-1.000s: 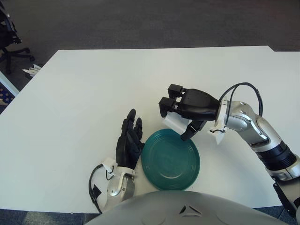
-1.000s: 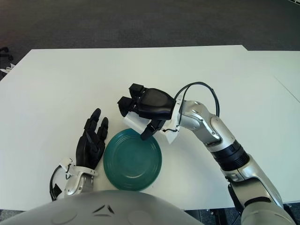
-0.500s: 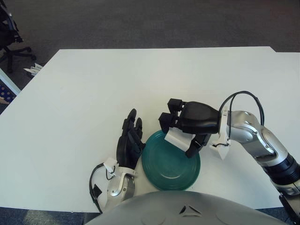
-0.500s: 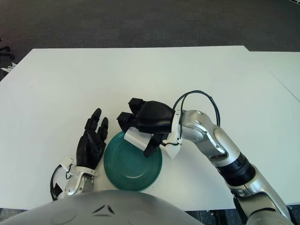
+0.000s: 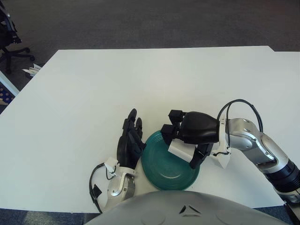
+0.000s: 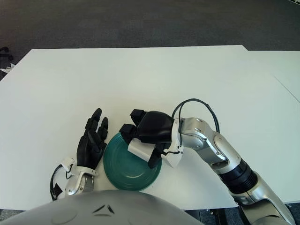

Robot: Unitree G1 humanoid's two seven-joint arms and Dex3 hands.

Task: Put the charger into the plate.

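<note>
Your charger (image 5: pixel 179 149), a white block, sits in the grasp of the right hand (image 5: pixel 191 133) above the teal plate (image 5: pixel 161 168). Its long axis runs from upper left to lower right in both views, roughly along the plate's upper right rim. You cannot tell from either view whether its underside touches the plate or hangs just clear of it.

The right hand's dark fingers are curled around the charger: two fingers (image 5: pixel 171 123) reach over its far side and the thumb (image 6: pixel 154 160) presses its near end. The hand covers most of the charger's top, so only its lower face shows.

The right eye view shows more of the charger's near white face (image 6: pixel 139 150) and the thumb tip against the plate's inner surface. The left eye view hides more of that under the palm, but shows a dark office chair (image 5: pixel 9 37) at the far left edge.

Your left hand (image 5: pixel 129 142) is held above the white table (image 5: pixel 84 89) just beside the plate's left rim, fingers extended and relaxed, holding nothing.

A black cable (image 6: pixel 194 105) loops over the right wrist.
</note>
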